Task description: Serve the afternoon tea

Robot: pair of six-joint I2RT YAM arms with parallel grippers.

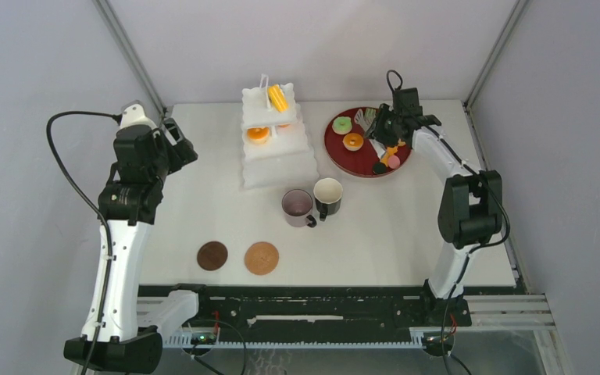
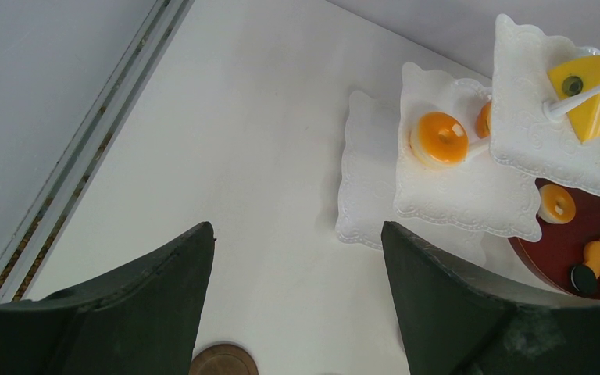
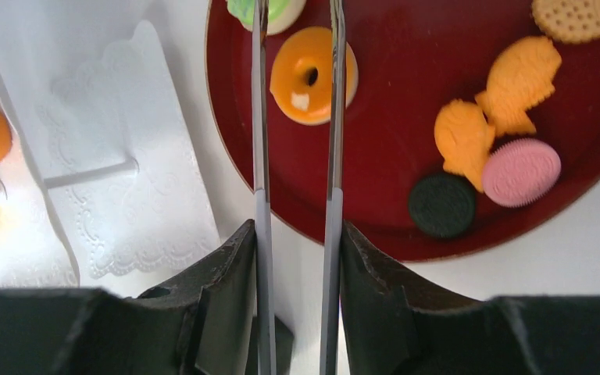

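Observation:
The white three-tier stand (image 1: 277, 152) stands at the back centre. A yellow pastry (image 1: 278, 97) lies on its top tier and an orange one (image 2: 439, 138) on the middle tier. My right gripper (image 3: 297, 226) holds the long metal tongs (image 3: 259, 117) above the near rim of the dark red tray (image 3: 391, 156). The tong blades reach over an orange ring pastry (image 3: 310, 76) towards a green pastry (image 3: 269, 9). A mauve mug (image 1: 298, 205) and a black mug (image 1: 328, 195) stand mid-table. Two brown coasters (image 1: 212, 255) (image 1: 262, 258) lie near the front. My left gripper (image 2: 297, 226) hovers open, holding nothing, left of the stand.
The tray also holds orange fish-shaped biscuits (image 3: 492, 101), a pink cookie (image 3: 520, 172), a black cookie (image 3: 441, 205) and a round biscuit (image 3: 582, 17). Grey walls enclose the table on the left, back and right.

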